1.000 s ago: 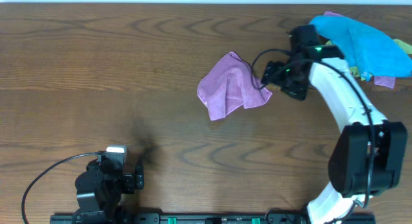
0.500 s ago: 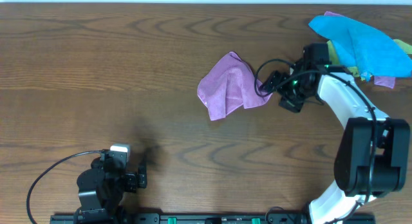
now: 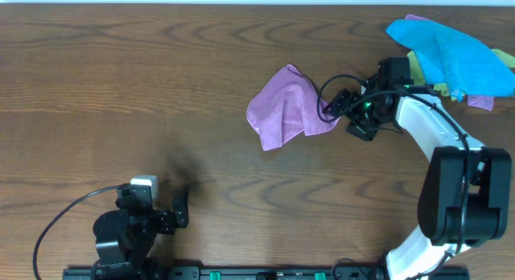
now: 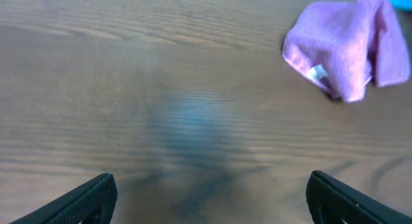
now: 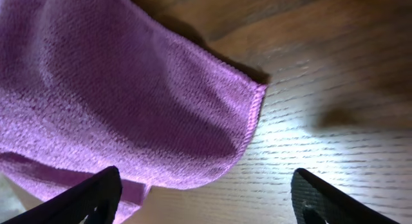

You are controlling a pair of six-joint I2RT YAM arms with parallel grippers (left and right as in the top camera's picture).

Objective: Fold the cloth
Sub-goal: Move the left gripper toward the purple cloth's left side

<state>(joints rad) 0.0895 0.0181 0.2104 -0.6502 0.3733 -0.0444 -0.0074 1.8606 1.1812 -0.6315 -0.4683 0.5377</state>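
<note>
The lilac cloth (image 3: 287,107) lies crumpled and partly doubled over on the wooden table, right of centre. My right gripper (image 3: 331,104) is open at the cloth's right corner, low over the table. In the right wrist view the cloth (image 5: 116,102) fills the upper left, its rounded hemmed corner reaching down between the spread fingertips (image 5: 96,198), with nothing pinched. My left gripper (image 3: 179,206) hovers open near the front left of the table, far from the cloth. Its wrist view shows the cloth (image 4: 347,50) at the upper right, a small white label on it.
A bright blue cloth (image 3: 455,51) lies heaped over yellow-green and lilac cloths at the back right corner. The right arm (image 3: 434,131) curves from the front right edge. A cable (image 3: 56,224) loops beside the left arm's base.
The right gripper has slid from behind the cloth's right corner to a lower spot right at that corner. The left gripper has shifted slightly. The cloth has not moved.
</note>
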